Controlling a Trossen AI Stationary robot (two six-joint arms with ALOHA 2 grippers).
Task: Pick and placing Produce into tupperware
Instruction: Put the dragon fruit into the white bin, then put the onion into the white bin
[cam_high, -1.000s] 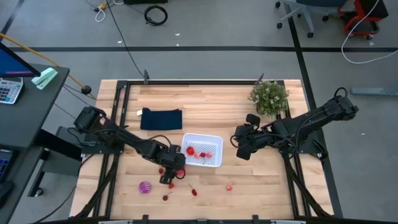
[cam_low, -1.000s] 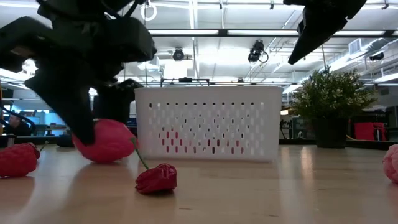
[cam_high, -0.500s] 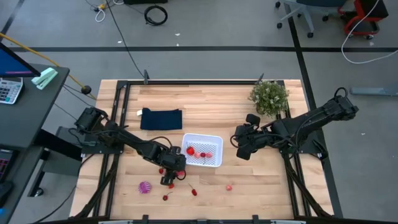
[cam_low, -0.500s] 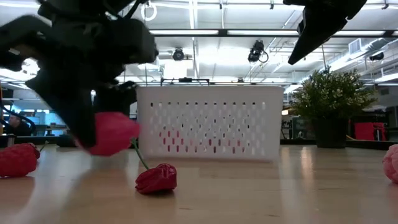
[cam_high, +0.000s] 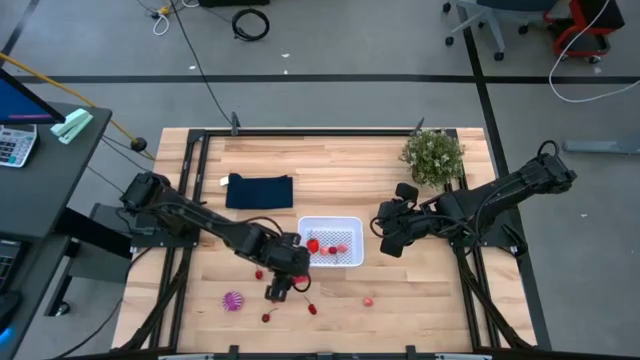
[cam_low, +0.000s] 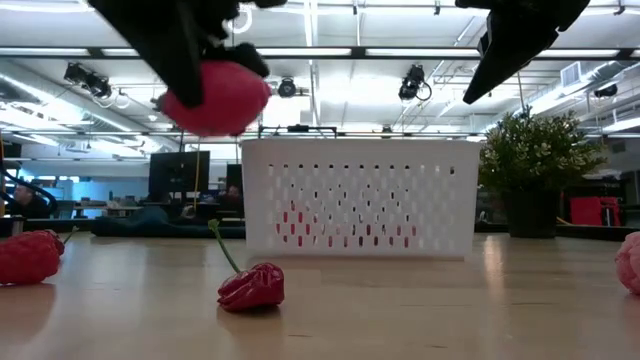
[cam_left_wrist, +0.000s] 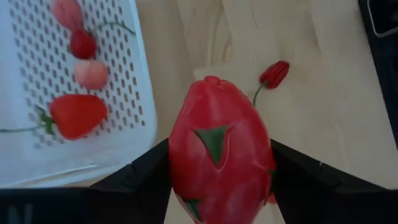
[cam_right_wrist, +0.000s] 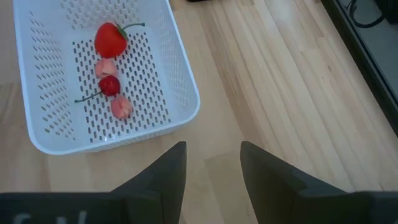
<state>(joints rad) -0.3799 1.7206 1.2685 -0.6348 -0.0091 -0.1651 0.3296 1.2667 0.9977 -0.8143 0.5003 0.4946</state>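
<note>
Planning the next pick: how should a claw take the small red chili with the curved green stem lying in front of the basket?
Come straight down on the small red chili, closing across its plump body: the stem is too thin, and the piece lies flat with bare wood around it.

The left arm reaches across the tabletop toward its near middle. The left gripper hangs well above the surface, its fingers clamped on a large red piece of produce. The right arm waits raised near the tabletop's right edge, the right gripper spread and holding nothing.
</note>
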